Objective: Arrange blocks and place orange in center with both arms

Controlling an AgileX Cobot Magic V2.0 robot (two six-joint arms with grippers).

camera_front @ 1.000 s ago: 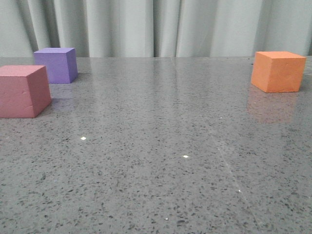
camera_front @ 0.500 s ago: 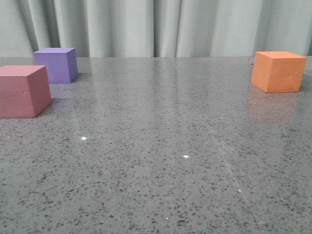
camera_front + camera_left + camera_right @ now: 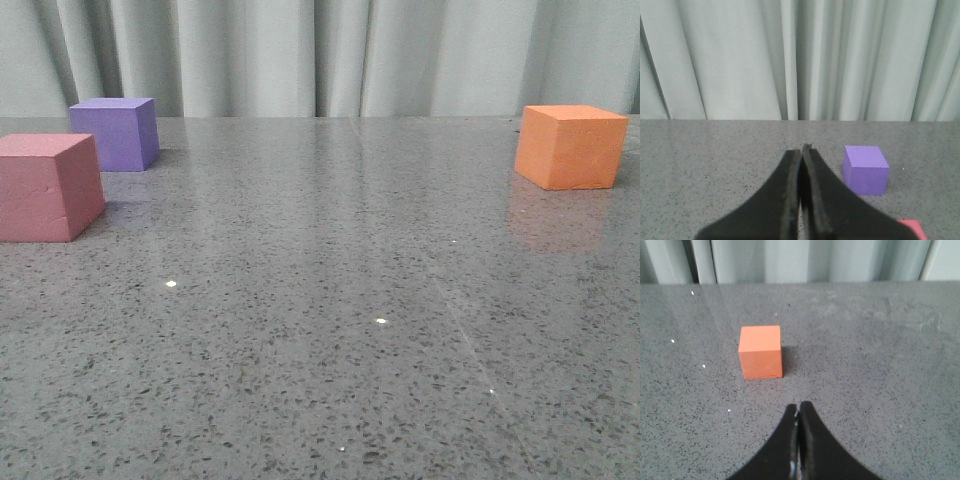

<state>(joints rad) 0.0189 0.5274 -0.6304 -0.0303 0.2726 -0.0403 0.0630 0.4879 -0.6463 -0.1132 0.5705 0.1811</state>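
On a grey speckled table (image 3: pixel 330 300), the orange cube (image 3: pixel 570 146) is sitting far right, well apart from the pink cube (image 3: pixel 48 186) and purple cube (image 3: pixel 115 133) sitting far left, while the left gripper (image 3: pixel 802 152) and right gripper (image 3: pixel 799 411) are hovering with fingers pressed together, holding nothing.

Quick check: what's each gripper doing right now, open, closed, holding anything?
Left gripper: closed, empty.
Right gripper: closed, empty, short of the orange cube.

Pink cube (image 3: pixel 48 187) sits at left edge, purple cube (image 3: pixel 115 133) just behind it; orange cube (image 3: pixel 570 146) stands far right.
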